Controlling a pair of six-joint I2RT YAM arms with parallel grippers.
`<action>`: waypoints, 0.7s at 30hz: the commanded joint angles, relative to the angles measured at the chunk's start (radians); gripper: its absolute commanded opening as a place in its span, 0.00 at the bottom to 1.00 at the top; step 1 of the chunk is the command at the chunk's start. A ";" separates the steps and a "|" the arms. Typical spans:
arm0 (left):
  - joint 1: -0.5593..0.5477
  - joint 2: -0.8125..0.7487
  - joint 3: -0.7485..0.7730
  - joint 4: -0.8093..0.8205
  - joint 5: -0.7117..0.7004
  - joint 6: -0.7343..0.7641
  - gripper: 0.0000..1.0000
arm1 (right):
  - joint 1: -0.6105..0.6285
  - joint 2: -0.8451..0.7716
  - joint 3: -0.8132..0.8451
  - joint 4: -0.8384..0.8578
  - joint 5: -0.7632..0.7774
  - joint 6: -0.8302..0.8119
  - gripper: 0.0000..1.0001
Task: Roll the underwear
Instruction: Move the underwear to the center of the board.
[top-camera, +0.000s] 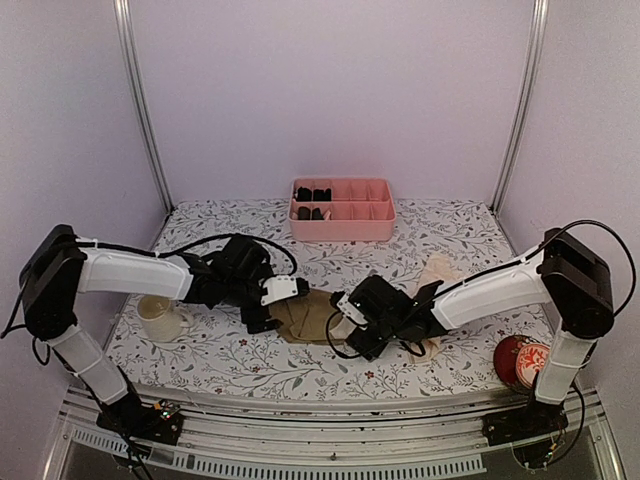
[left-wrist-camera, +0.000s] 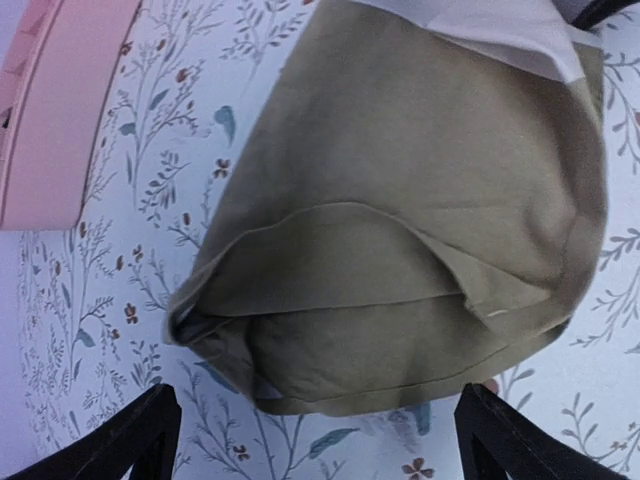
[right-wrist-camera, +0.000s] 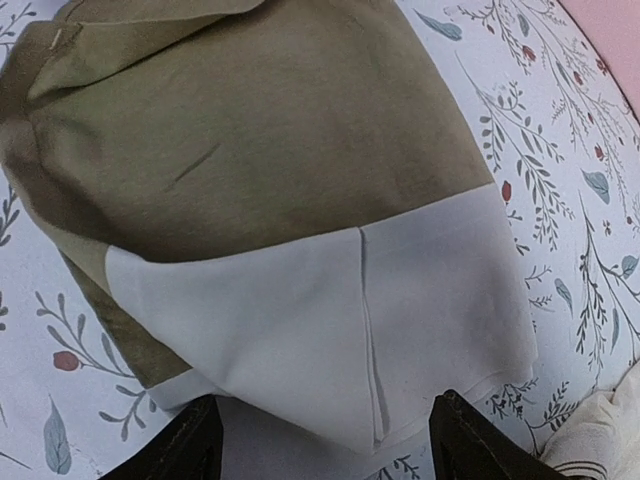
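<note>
Left gripper (left-wrist-camera: 315, 402) and right gripper (right-wrist-camera: 325, 412) stand spread, flanking the olive underwear (top-camera: 305, 318) nearward of the pink tray (top-camera: 340, 232); a shallow pinch could snag one layer, undoing the fold.

Plain pale lilac walls (top-camera: 330, 90) on three sides, a metal upright (top-camera: 140, 100) at each back corner. Table (top-camera: 450, 225) under white floral-print cover; aluminium rail (top-camera: 330, 412) along its near edge.
</note>
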 joint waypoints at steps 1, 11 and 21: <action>-0.057 0.003 -0.042 0.016 0.030 -0.012 0.98 | 0.038 0.021 0.019 0.017 0.016 -0.034 0.73; -0.128 0.011 -0.087 0.077 0.019 -0.014 0.98 | 0.055 -0.015 -0.043 -0.013 0.032 -0.067 0.74; -0.139 0.127 -0.062 0.127 -0.119 -0.031 0.99 | 0.059 -0.059 -0.072 -0.033 -0.022 -0.059 0.75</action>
